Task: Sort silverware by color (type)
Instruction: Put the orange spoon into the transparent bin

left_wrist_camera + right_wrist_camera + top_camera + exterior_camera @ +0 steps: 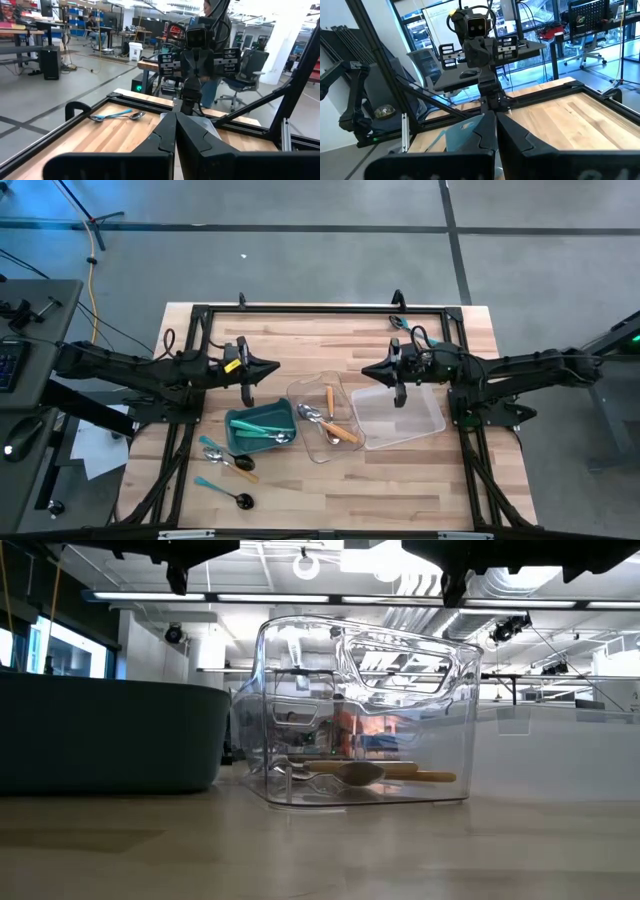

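Loose slim teal-handled spoons with shiny or black heads lie at seven o'clock, while the closed left gripper and closed right gripper hold nothing.

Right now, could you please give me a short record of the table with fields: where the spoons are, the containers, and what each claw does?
teal bin: holds teal-handled spoons
middle clear tray: holds orange-handled spoons
right clear tray: no spoons seen in it
loose spoons: on the table in front of the teal bin, teal handles, one orange
far spoons: by the far frame edge
left claw: shut, holds nothing, above the table behind the teal bin
right claw: shut, holds nothing, above the right clear tray's far edge
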Available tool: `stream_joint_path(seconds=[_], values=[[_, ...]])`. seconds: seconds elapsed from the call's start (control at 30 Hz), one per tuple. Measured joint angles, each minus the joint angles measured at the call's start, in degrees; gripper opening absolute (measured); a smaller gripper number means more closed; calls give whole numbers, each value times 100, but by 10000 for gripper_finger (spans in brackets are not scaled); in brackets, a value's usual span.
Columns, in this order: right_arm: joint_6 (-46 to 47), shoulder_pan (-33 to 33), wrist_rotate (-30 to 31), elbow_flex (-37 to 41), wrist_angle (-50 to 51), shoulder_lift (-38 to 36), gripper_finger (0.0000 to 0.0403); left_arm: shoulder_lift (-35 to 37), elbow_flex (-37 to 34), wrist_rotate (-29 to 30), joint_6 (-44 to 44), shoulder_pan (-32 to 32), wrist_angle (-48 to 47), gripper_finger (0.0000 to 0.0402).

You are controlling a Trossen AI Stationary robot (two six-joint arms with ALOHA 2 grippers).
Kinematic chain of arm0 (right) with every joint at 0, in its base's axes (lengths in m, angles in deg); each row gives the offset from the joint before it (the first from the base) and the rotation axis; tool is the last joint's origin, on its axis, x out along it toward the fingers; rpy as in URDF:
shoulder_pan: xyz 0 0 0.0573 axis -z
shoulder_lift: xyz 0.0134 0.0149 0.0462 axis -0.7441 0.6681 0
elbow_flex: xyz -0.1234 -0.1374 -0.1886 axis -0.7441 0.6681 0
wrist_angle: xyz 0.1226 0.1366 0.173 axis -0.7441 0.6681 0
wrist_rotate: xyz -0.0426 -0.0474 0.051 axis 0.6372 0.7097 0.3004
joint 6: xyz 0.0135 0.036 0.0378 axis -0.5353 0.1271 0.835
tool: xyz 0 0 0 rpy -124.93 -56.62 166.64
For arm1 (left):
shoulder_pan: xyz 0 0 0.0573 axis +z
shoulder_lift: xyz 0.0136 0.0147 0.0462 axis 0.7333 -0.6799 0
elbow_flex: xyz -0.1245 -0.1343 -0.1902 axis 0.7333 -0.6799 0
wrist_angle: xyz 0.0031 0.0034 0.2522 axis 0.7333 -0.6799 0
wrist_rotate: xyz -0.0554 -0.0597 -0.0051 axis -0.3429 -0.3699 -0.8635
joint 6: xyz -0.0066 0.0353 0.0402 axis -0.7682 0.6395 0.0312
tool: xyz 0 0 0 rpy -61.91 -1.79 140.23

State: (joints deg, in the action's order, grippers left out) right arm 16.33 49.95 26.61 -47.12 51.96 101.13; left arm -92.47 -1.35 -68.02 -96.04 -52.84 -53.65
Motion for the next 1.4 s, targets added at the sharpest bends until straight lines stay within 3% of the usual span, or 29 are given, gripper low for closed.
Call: stream_joint_path(seconds=[1.07, 1.4], values=[[0, 0, 7, 0, 75, 2, 0, 0, 0, 128, 284, 0, -11, 3], [0, -1, 4, 0, 107, 2, 0, 0, 0, 355, 392, -3, -52, 60]])
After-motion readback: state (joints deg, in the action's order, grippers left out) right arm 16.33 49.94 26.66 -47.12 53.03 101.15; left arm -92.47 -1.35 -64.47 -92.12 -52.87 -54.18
